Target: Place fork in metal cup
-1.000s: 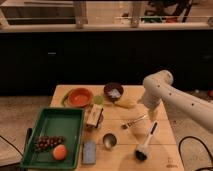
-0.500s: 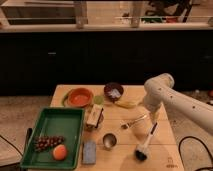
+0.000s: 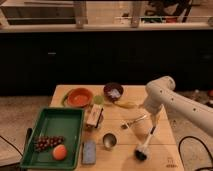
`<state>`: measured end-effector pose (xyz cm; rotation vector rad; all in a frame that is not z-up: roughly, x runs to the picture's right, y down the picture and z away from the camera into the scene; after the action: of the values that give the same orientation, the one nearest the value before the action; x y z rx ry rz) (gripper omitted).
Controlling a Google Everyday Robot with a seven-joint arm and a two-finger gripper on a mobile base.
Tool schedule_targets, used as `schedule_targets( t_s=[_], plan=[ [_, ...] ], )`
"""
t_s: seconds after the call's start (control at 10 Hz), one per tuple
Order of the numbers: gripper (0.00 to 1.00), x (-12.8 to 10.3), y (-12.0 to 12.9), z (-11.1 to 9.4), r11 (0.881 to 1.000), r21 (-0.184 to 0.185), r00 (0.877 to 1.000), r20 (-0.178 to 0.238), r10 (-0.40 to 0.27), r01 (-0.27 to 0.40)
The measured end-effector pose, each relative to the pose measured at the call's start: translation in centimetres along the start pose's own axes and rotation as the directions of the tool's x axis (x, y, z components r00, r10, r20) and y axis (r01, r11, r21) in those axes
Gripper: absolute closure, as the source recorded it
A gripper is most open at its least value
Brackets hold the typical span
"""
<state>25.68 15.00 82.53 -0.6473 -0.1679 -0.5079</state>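
The fork (image 3: 134,121) lies flat on the wooden table (image 3: 165,155), slim and silvery, angled from lower left to upper right. The metal cup (image 3: 109,140) stands upright and a little left of and nearer than the fork. My gripper (image 3: 148,112) hangs from the white arm (image 3: 162,92) that comes in from the right. It is just above the fork's upper right end. It does not touch the fork. The white-handled brush (image 3: 144,146) with a black head lies right of the cup.
A green tray (image 3: 55,122) at the left holds grapes (image 3: 46,143) and an orange (image 3: 60,152). An orange bowl (image 3: 79,96), a maroon bowl (image 3: 113,91), a banana (image 3: 125,104), a small box (image 3: 93,116) and a grey-blue pad (image 3: 88,151) stand around the cup.
The arm has sunk lower and shifted slightly right, bringing the gripper closer to the fork's end. The fork, cup and brush have not moved.
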Motion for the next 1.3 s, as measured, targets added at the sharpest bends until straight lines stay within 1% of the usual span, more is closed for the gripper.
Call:
schedule_targets(
  t_s=[0.1, 0.3, 0.4, 0.5, 0.7, 0.9, 1.0, 1.1, 1.3],
  plan=[
    [0.20, 0.2, 0.3, 0.2, 1.000, -0.004, 1.000, -0.001, -0.009, 0.009],
    [0.20, 0.4, 0.6, 0.1, 1.000, 0.001, 1.000, -0.002, -0.022, 0.022],
    [0.20, -0.3, 0.3, -0.2, 0.999, 0.007, 0.999, -0.001, -0.039, 0.039],
    [0.20, -1.5, -0.3, -0.3, 0.998, 0.011, 0.998, 0.003, -0.061, 0.061],
    [0.20, -3.2, -1.3, -0.2, 0.997, 0.010, 0.997, 0.011, -0.073, 0.073],
    [0.20, -4.6, -2.2, 0.6, 0.998, 0.001, 0.998, 0.019, -0.061, 0.061],
    [0.20, -4.7, -2.4, 0.9, 0.998, 0.000, 0.998, 0.019, -0.058, 0.058],
    [0.20, -4.9, -2.7, 1.7, 0.999, -0.007, 0.999, 0.025, -0.033, 0.033],
    [0.20, -5.3, -3.1, 3.0, 1.000, -0.018, 0.999, 0.040, -0.011, 0.012]
  ],
)
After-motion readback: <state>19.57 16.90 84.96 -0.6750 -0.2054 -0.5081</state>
